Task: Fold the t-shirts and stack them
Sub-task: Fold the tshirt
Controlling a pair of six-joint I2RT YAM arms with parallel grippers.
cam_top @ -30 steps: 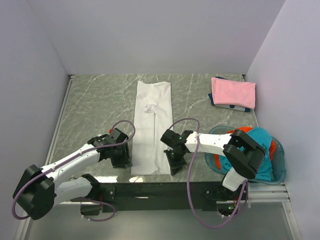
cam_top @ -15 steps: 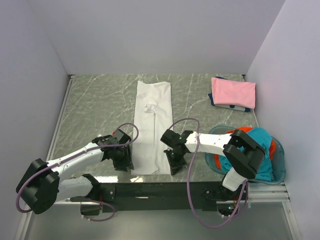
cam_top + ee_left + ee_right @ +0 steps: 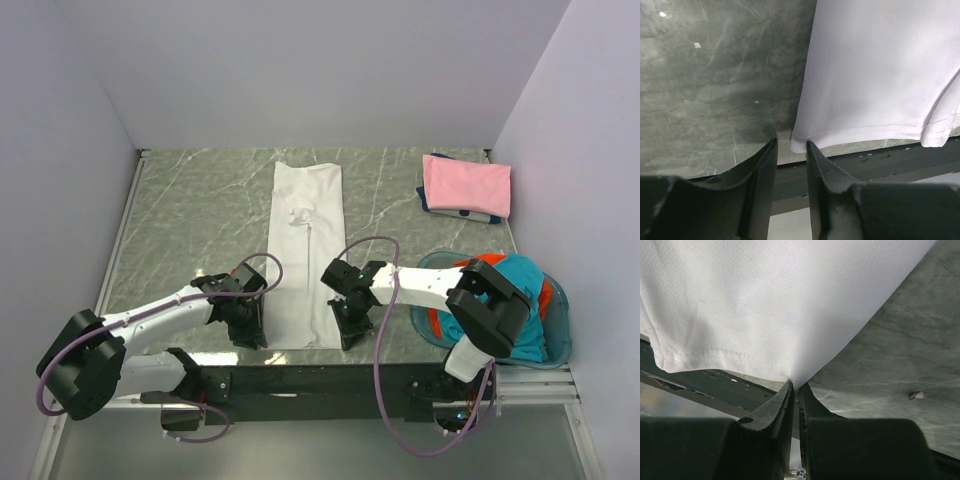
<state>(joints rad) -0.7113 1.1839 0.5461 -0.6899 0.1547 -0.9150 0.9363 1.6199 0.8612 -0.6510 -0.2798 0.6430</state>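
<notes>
The white t-shirt [image 3: 305, 250] lies folded into a long narrow strip down the middle of the table. My left gripper [image 3: 250, 334] is open at its near left corner; in the left wrist view the hem corner [image 3: 799, 144] lies between the fingertips, ungripped. My right gripper [image 3: 349, 334] is shut on the near right corner of the white t-shirt [image 3: 790, 315], which rises in a peak from the jaws. The pink t-shirt [image 3: 467, 184] lies folded at the far right. The teal t-shirt [image 3: 505, 300] and the orange-red t-shirt [image 3: 437, 320] sit in the basket.
The round blue basket [image 3: 566, 330] stands at the near right, beside the right arm. A dark blue and white item [image 3: 450, 211] lies under the pink t-shirt. The table's dark front rail [image 3: 330, 378] runs just below both grippers.
My left gripper has slid nearer, up to the shirt's near left corner. The right gripper has stayed put on the right corner.
</notes>
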